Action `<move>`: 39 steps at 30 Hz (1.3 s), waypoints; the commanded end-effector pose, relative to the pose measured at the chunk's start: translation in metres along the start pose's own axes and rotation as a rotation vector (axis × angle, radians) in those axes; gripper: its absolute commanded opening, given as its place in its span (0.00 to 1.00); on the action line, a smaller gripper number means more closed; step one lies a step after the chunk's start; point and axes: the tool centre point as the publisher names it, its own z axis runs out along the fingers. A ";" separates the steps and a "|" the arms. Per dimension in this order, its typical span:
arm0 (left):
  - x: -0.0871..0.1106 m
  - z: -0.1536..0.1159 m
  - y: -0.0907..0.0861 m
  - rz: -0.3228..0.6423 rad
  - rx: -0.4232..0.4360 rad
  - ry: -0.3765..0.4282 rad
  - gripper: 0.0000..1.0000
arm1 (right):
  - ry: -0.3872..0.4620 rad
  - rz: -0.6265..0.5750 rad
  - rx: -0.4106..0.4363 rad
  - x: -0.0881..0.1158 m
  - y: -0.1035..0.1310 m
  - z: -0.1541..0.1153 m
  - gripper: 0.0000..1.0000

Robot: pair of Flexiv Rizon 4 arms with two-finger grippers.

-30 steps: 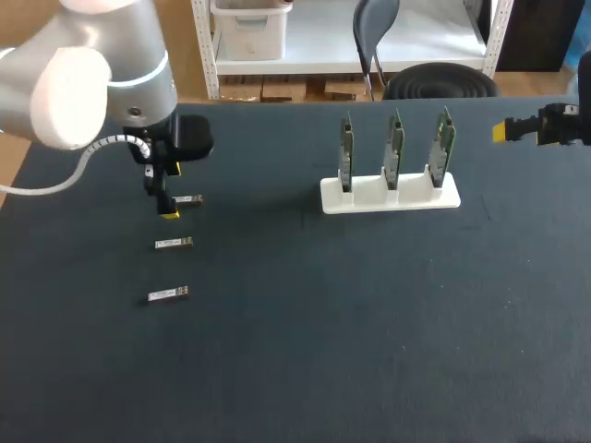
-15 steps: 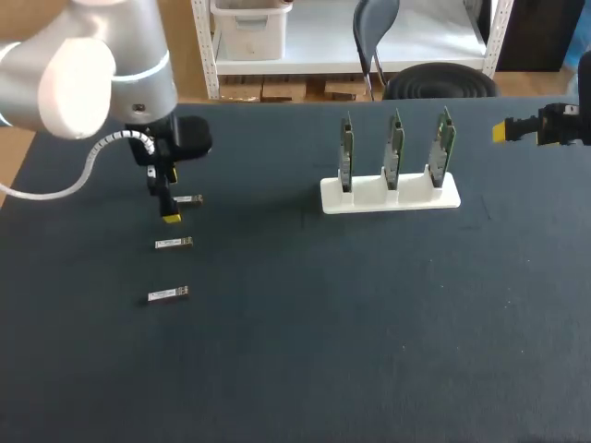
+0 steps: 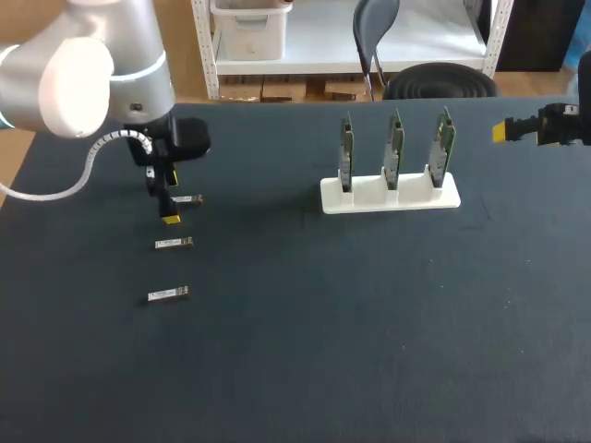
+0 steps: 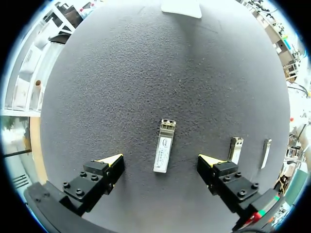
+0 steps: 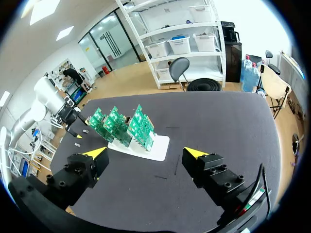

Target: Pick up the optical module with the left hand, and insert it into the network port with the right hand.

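1. The left gripper is spread wide with nothing in it. It hangs over the module, one finger off each long side, and neither finger touches it.
2. The module lies flat on the counter at the far left, the farthest of a row of three. The second module and third module lie nearer, each well apart from the next.
3. The module looks like a small, slim metal-cased block, so it is probably light and stiff and will not give under the fingers. Its smooth sides may slide or twist if it is pinched off-centre.
4. It sits low on the counter, so the fingertips must probably come almost down to the surface to catch its sides.
5. The best hold seems to be across the two long sides near the middle. That keeps clear of both ends, which are likely the delicate parts. It also leaves length free for the right gripper to take over.
6. The right gripper is empty too, with its fingers far apart. It is at the far right edge, well apart from the rack.
7. The rack stands far, right of middle, and holds three green boards upright. Their ports are too small to make out.
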 end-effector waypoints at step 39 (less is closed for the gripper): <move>-0.032 -0.136 0.041 -0.680 -0.111 -0.738 0.00 | -0.002 0.001 0.003 0.000 0.001 0.000 1.00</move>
